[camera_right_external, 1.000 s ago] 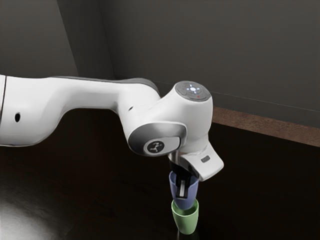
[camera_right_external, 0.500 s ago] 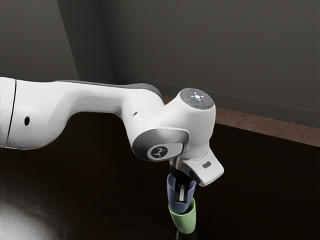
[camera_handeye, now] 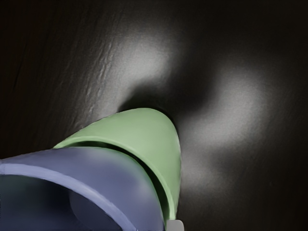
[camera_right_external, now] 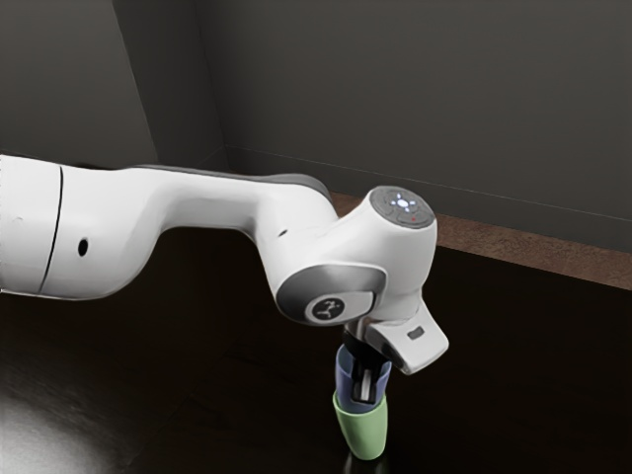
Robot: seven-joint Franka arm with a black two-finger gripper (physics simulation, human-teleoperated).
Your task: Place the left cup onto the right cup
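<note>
A blue cup (camera_right_external: 348, 377) sits sunk into the green cup (camera_right_external: 362, 433), which stands upright on the dark table. My gripper (camera_right_external: 365, 387) is shut on the blue cup's rim, one finger (camera_right_external: 368, 385) showing on its outer wall. In the wrist view the blue cup (camera_handeye: 82, 187) lies right under my hand, nested inside the green cup's (camera_handeye: 144, 139) rim.
The dark wooden table (camera_right_external: 513, 375) stretches all around the cups. A brown table edge (camera_right_external: 533, 247) runs along the back, with grey walls behind it.
My hand has gone down with the blue cup. The cup has slid deeper into the green one, and the arm has shifted slightly toward the exterior view's right.
</note>
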